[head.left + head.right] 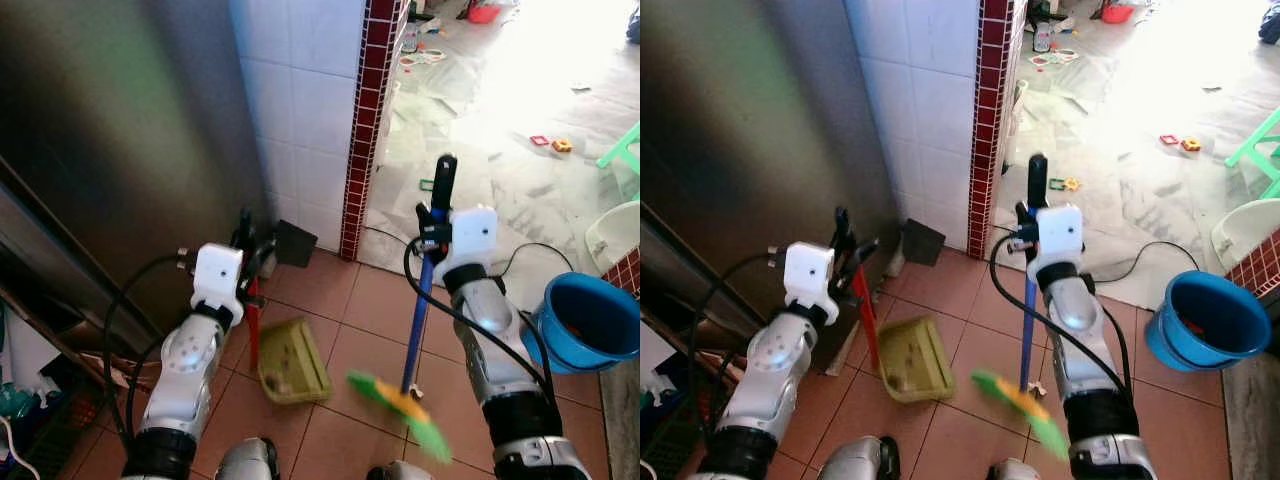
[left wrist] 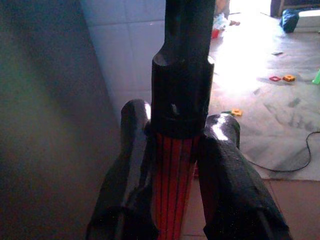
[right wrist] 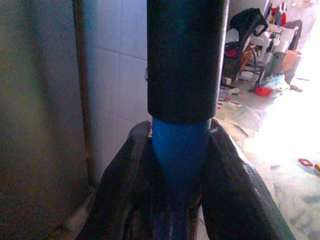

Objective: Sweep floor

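While both arms reach forward over the terracotta floor (image 1: 350, 300), each gripper is closed around a handle. The left gripper (image 1: 248, 262) has its jaws clamped on the red dustpan handle (image 1: 253, 325), just below that handle's black end cap; in the left wrist view the two black fingers (image 2: 131, 165) press against the red ribbed shaft from either side. This handle runs down to the olive-yellow dustpan (image 1: 292, 362), which rests on the tiles between the two arms, its open tray facing up with what may be a few specks of dirt inside, though the view is too soft to be sure. The right gripper (image 1: 432, 235) has its jaws shut on the blue broom handle (image 1: 415, 325), right under its black top grip, and the right wrist view shows the fingers (image 3: 125, 190) hugging the blue shaft. The stick slants down to the green and yellow broom head (image 1: 400, 408), which is blurred and sits low on the tiles near the robot's feet, just to the right of the dustpan. A blue bucket (image 1: 590, 322) stands on the floor to the right of the right arm. Ahead, a white tiled wall (image 1: 300, 110) ends in a dark red tile edge (image 1: 365, 130), and beyond it lies a pale floor (image 1: 500, 120) scattered with small toys (image 1: 552, 143).
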Available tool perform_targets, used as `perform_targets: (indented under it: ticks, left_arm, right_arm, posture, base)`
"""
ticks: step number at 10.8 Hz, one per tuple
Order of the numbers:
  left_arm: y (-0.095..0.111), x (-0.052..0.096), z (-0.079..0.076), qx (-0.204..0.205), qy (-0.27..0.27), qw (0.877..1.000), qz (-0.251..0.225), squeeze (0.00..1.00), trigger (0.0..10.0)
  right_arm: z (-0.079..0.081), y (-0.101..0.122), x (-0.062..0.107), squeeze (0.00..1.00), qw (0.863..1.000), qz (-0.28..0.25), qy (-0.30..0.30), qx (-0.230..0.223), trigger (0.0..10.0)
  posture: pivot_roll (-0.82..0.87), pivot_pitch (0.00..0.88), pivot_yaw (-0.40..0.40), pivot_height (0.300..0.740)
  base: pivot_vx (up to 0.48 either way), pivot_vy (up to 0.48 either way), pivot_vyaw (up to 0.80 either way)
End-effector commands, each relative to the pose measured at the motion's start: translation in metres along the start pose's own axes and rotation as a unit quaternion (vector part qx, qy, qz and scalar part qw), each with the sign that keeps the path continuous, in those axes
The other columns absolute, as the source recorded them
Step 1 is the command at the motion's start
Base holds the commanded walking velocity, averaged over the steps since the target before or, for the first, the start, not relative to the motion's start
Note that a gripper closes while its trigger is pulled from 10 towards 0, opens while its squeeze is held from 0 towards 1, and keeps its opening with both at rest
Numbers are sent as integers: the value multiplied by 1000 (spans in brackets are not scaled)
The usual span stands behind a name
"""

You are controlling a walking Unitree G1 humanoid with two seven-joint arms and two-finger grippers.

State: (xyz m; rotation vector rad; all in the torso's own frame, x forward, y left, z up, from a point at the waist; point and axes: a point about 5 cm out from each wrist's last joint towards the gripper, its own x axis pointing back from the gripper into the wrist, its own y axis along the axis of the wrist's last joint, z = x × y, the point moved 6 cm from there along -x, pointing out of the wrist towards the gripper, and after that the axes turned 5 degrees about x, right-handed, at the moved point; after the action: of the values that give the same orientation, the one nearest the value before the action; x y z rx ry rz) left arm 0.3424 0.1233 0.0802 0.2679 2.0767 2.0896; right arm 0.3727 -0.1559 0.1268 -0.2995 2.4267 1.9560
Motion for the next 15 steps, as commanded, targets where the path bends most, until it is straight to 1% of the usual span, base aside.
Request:
perform_targets:
  ticks: [1, 2, 3, 4, 5, 6, 7, 8, 9, 10, 12, 13, 15]
  left_arm:
    - [25, -5, -1, 2, 12, 999, -42, 0, 10000]
    - [26, -7, -4, 6, 14, 999, -45, 0, 10000]
    - [27, -9, -7, 21, 18, 999, -47, 0, 10000]
    - [27, -9, -9, 27, 19, 998, -47, 0, 10000]
    - [25, -11, -16, 28, 9, 999, -40, 0, 10000]
    - [23, -10, -22, 28, -1, 999, -35, 0, 10000]
    - [21, -10, -24, 27, -5, 999, -33, 0, 10000]
    - [20, -8, -25, 20, -6, 999, -34, 0, 10000]
    - [19, -8, -28, 22, -11, 999, -29, 0, 10000]
    - [20, -8, -29, 17, -14, 999, -30, 0, 10000]
    - [22, -10, -30, 32, -12, 999, -34, 0, 10000]
    - [24, -11, -28, 20, -8, 999, -37, 0, 10000]
    - [21, -9, -27, 30, -4, 999, -31, 0, 10000]
  right_arm:
    - [-7, 7, -1, 0, 1000, -6, -9, 5, 10000]
    - [-9, 4, -1, 0, 1000, 0, -12, -4, 10000]
    - [-6, 5, -4, 0, 1000, 0, -5, -1, 10000]
    - [-6, 7, -5, 0, 1000, -2, -4, 1, 10000]
    - [-7, 7, -6, 0, 1000, -1, -12, 0, 10000]
    - [-6, 3, -5, 0, 1000, 4, -15, -3, 10000]
    - [-4, 3, -5, 0, 1000, 4, -16, -4, 10000]
    - [-2, 3, -5, 0, 1000, 4, -19, -10, 10000]
    - [-1, 0, -5, 0, 1000, 6, -21, -16, 10000]
    - [1, 0, -6, 0, 1000, 5, -21, -17, 10000]
    - [2, 0, -8, 0, 1000, 4, -21, -19, 10000]
    - [3, -1, -8, 0, 1000, 4, -20, -21, 10000]
    - [7, -2, -9, 0, 1000, 4, -13, -23, 10000]
  posture:
    - [-55, 0, 2, 740]
    - [-62, 0, -6, 740]
    - [-72, 0, -9, 740]
    - [-76, 0, -7, 740]
    - [-73, 0, 7, 740]
    - [-73, 0, 20, 740]
    - [-74, 0, 24, 740]
    - [-73, 0, 28, 740]
    - [-66, 0, 34, 740]
    - [-62, 0, 36, 740]
    - [-51, 0, 36, 740]
    - [-47, 0, 38, 740]
    - [-44, 0, 40, 740]
  base:
    - [0, 0, -800]
    - [0, 480, -800]
    - [0, 480, -800]
    - [0, 480, -800]
    - [0, 480, -800]
    - [0, 480, -800]
    - [0, 480, -800]
    - [0, 0, -800]
    - [0, 0, -475]
    - [0, 0, 0]
    - [0, 0, 0]
    - [0, 0, 0]
    - [0, 0, 0]
